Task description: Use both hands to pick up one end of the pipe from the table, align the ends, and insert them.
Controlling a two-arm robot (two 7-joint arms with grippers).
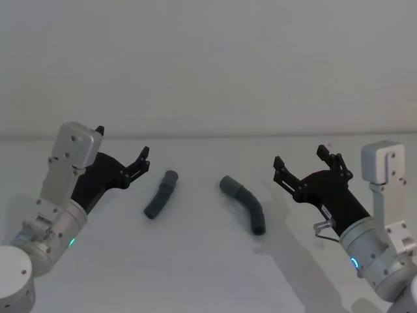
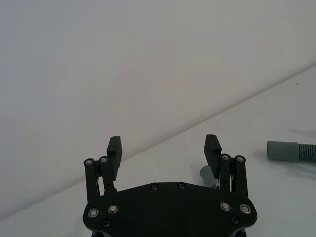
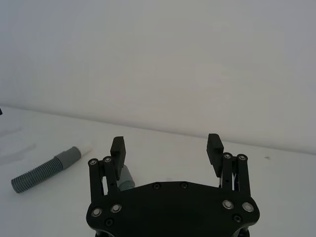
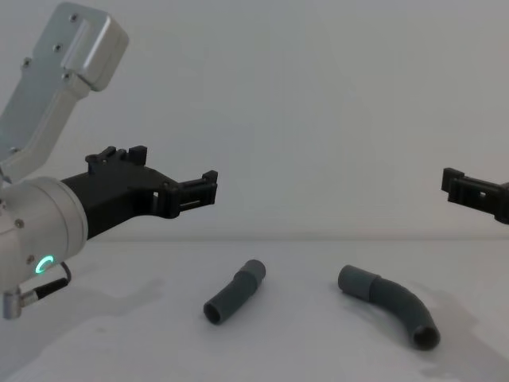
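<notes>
Nearest us, left end effector [image 1: 122, 143] and right end effector [image 1: 298, 155] hover above the bench [image 1: 195, 267], one at each side, both with fingers spread wide and holding nothing. Just past them, the short pipe [image 1: 161, 194] and curved pipe [image 1: 246, 202] lie flat on the bench between the two end effectors, apart from each other, so we judge no step done: grasp, lift, align and insert all remain. Behind is a plain wall [image 1: 208, 65]; we see no brand, label or readable writing anywhere.
</notes>
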